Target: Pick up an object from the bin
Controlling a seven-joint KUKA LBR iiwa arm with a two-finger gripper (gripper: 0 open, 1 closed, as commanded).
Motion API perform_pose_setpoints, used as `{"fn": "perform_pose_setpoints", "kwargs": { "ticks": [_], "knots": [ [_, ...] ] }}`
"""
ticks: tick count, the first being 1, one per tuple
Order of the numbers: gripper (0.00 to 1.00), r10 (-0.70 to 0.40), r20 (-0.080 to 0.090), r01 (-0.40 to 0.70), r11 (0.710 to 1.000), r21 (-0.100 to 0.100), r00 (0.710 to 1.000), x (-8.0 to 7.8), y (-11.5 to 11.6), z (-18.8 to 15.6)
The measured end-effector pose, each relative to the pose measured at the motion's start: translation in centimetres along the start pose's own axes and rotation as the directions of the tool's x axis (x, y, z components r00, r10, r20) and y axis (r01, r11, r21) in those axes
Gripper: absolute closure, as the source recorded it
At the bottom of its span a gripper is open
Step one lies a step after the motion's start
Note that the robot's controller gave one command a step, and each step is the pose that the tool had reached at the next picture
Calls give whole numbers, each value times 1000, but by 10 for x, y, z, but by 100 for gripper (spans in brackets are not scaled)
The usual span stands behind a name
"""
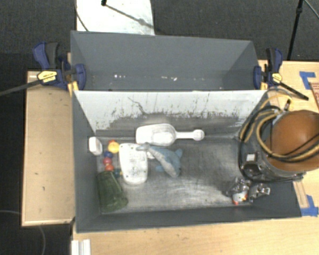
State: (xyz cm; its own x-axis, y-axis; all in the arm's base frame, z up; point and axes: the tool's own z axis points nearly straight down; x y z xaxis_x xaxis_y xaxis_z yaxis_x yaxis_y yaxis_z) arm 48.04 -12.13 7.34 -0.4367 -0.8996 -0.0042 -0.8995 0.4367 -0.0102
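White scoop (160, 136) just beside blue toy (169, 161)

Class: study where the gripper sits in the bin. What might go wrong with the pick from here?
1. The gripper is at a small red-and-white object near the right front corner of the bin; a grasp here may catch it or just nudge it.
2. The white scoop, white tub and blue piece lie crowded at left; picking one may nudge others.

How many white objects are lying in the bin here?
3: a scoop by the back wall, a tub just in front of it, a small block at the left wall. Others may be hidden underneath.
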Motion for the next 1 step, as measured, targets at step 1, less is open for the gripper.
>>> {"fn": "perform_pose_setpoints", "kwargs": {
  "ticks": [1],
  "knots": [
    [100,0,0,0,1000,0,1000,0,0,0]
  ]
}}
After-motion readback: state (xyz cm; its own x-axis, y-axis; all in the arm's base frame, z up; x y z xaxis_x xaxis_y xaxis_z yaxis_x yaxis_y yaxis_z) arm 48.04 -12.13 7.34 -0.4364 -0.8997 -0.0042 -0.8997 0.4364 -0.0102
